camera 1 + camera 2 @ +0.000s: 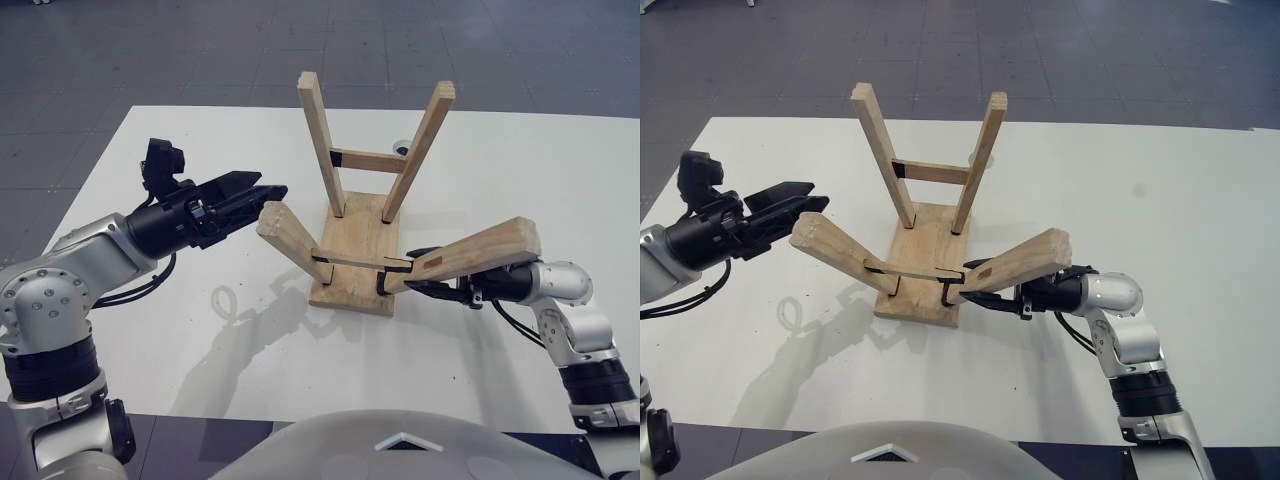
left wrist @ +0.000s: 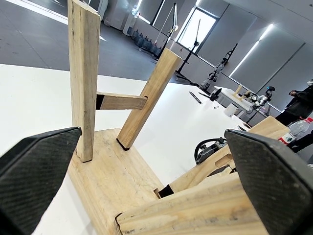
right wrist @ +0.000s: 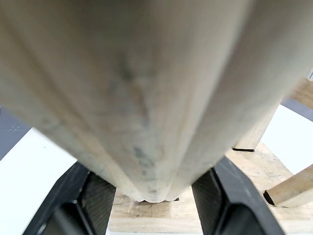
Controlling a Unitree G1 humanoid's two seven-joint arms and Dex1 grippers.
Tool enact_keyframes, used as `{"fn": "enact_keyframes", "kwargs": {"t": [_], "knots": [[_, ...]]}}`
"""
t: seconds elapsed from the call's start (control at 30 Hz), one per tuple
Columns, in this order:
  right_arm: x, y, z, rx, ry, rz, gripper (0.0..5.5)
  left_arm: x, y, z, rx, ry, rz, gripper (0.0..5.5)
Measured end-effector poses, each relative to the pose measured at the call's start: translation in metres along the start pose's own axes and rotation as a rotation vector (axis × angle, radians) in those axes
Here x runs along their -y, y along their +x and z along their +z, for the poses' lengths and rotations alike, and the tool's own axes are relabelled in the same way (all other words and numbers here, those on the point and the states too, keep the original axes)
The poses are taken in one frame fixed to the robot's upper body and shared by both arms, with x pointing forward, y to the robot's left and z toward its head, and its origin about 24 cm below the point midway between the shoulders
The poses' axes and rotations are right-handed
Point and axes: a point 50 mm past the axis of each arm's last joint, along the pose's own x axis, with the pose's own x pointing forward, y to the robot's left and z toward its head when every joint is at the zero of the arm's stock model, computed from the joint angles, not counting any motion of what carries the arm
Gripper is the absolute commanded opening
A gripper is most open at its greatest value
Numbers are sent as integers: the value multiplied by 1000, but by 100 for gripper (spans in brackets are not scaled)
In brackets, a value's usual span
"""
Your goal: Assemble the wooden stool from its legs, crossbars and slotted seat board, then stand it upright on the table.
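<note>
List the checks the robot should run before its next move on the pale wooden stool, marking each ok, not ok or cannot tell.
1. Flat wooden seat board lies flat on the white table: ok.
2. Far pair of wooden legs stands on the board, joined by the far crossbar: ok.
3. Right gripper shut on the near right leg: ok.
4. Left gripper open beside the near left leg, at its top end: ok.
5. Near pair upright: not ok, it leans toward the robot.
6. Near leg ends seated in their slots: cannot tell.
</note>
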Motion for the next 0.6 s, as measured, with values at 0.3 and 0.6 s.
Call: {"fn": "enact_keyframes", "kwargs": {"t": [0.3,0.6], "knots": [[17,3,-10,-13,-59,19,202,0,1,-1,-6,-3,-6,550],[12,7,-6,-38,-55,31,202,1,2,-1,-5,2,0,550]]}}
